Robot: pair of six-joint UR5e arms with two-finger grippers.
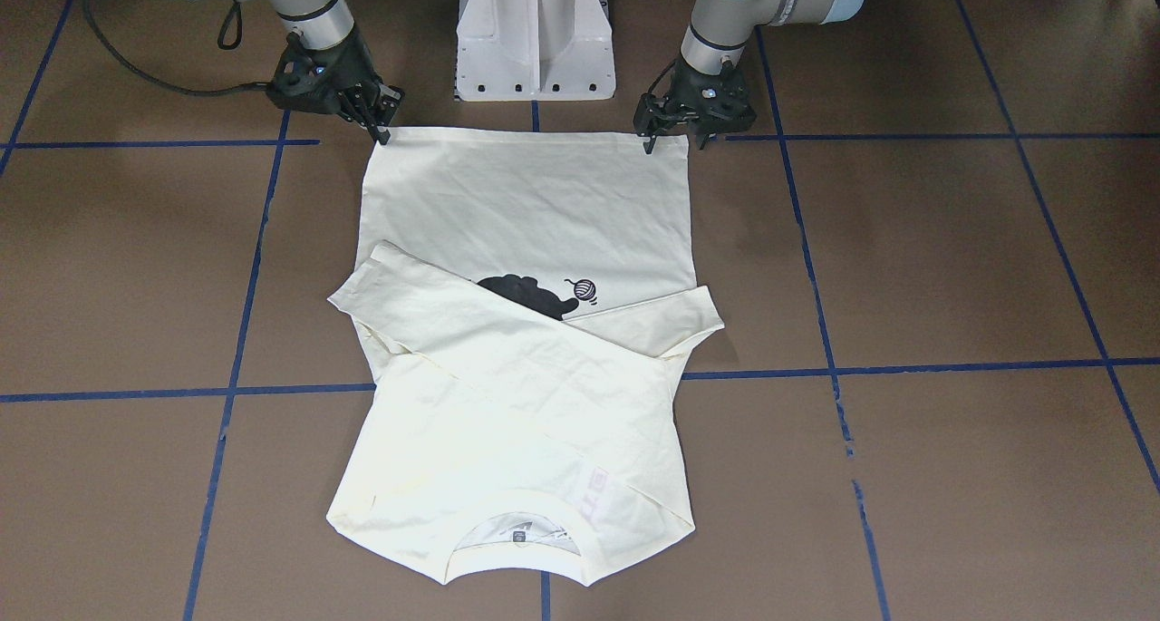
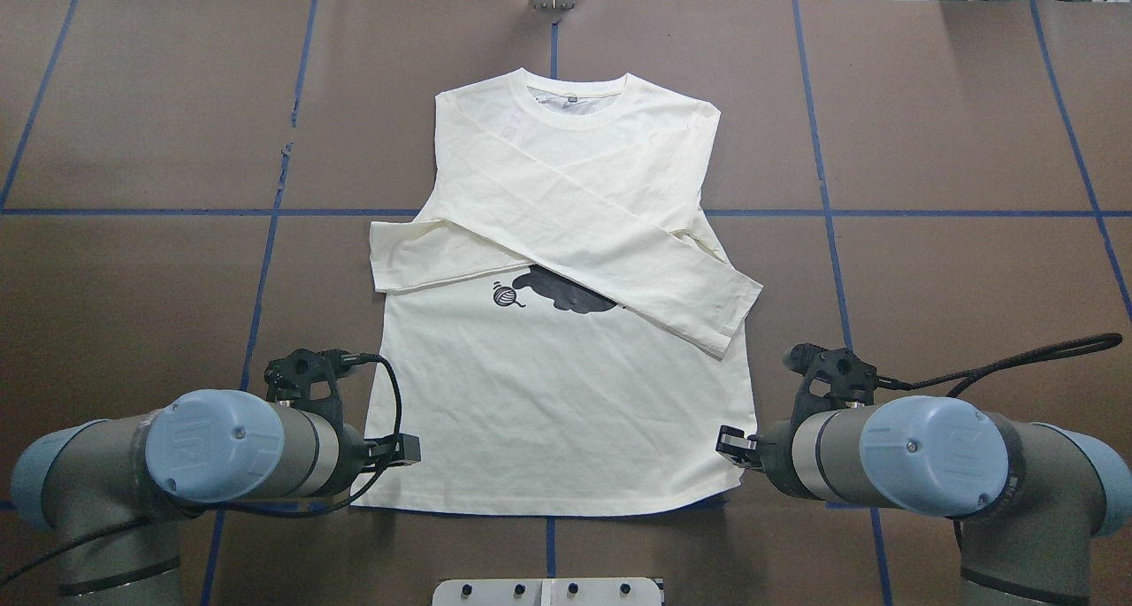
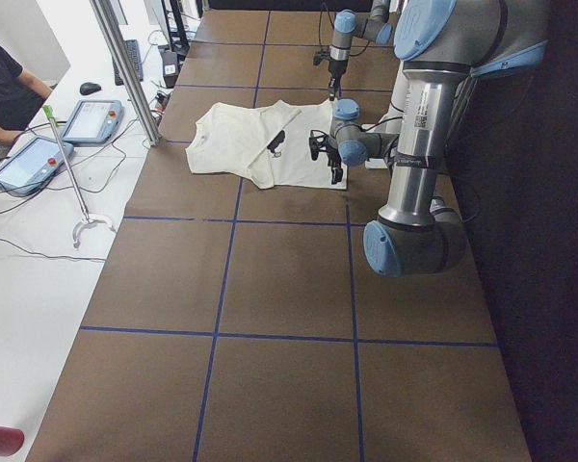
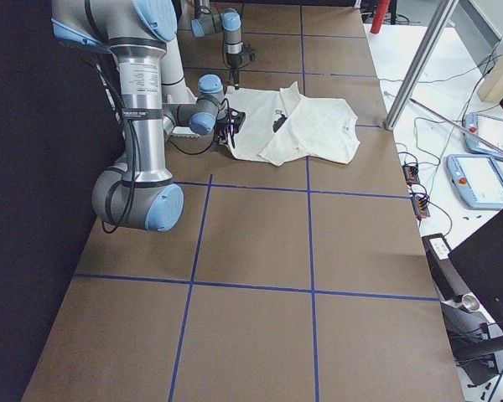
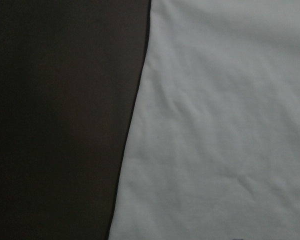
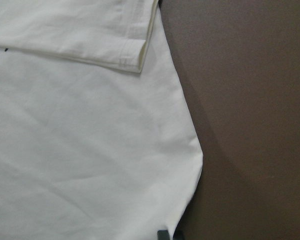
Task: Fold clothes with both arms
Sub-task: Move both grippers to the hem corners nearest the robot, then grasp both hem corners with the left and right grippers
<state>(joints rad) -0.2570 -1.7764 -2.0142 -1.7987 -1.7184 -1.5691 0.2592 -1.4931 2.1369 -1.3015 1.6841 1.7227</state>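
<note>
Left gripper (image 1: 675, 136): jaws parted, astride one hem corner.
Right gripper (image 1: 379, 118): at the other hem corner; closed.
Risk: pinching only the top layer, or lifting unevenly, would likely skew the fold.
T-shirt (image 1: 526, 195): flat on the table (image 1: 952, 258), cat print (image 1: 530, 296) up, sleeves (image 1: 471, 313) crossed over the chest, collar (image 1: 580, 535) farthest from the robot.

Cat print (image 1: 530, 296): mostly buried under the crossed sleeves (image 1: 544, 349); only its back and the yarn ball (image 1: 583, 287) show.

Lettering (image 1: 603, 494): covered, a faint pink ghost through the cloth, unreadable.

Right pincer (image 1: 379, 118): tips bunched at a corner of the T-shirt (image 1: 526, 195), closed. Its wrist camera catches two dark fingertips (image 6: 162, 235), cut by the bottom edge.

Left pincer (image 2: 402, 451): from overhead, largely under its own wrist.

Person (image 3: 5, 82): cropped at the picture's edge.
</note>
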